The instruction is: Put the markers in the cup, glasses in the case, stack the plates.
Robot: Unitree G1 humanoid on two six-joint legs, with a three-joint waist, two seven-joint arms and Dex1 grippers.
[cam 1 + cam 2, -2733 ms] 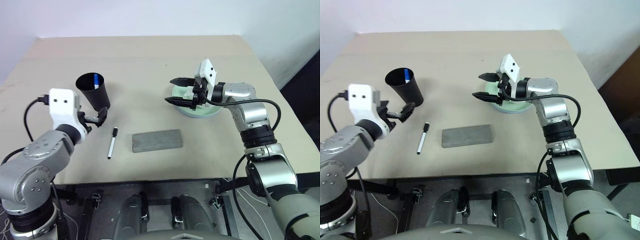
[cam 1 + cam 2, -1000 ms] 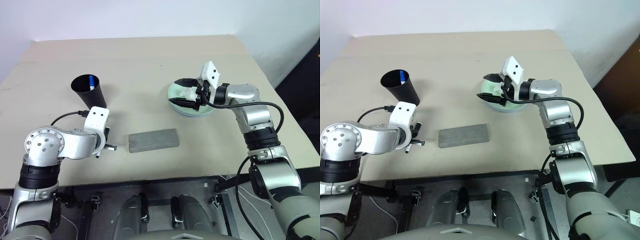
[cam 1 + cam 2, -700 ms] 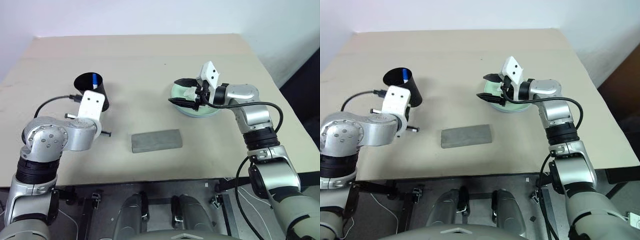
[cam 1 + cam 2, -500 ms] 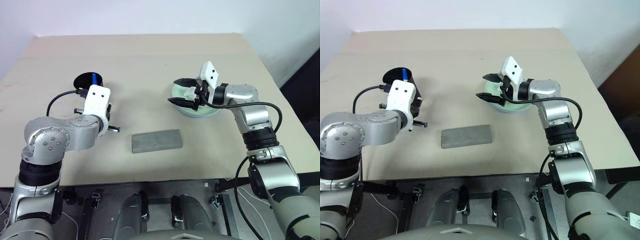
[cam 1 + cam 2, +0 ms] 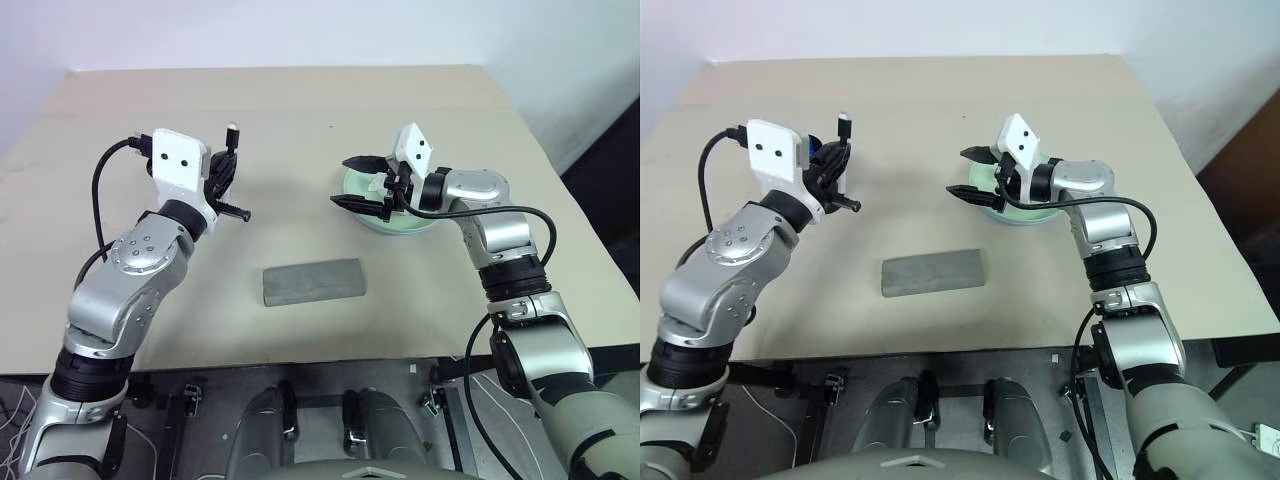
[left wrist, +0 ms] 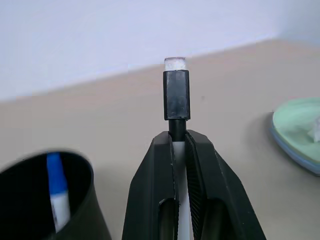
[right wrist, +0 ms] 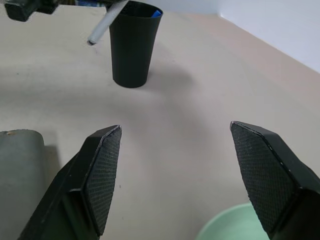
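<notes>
Your left gripper (image 6: 179,145) pinches the black-capped marker (image 6: 176,97) beside the cup (image 7: 132,42), while your right gripper (image 7: 175,165), spread wide, hovers over the plates (image 5: 400,222).

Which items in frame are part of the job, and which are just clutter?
Job: black-capped marker, held by left end effector; blue-capped marker inside the cup; grey case; stacked plates.
Lying about: crumpled white tissue on the plates.

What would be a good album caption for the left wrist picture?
Left gripper shut on the black-capped marker, beside the black cup that holds the blue-capped marker.
</notes>
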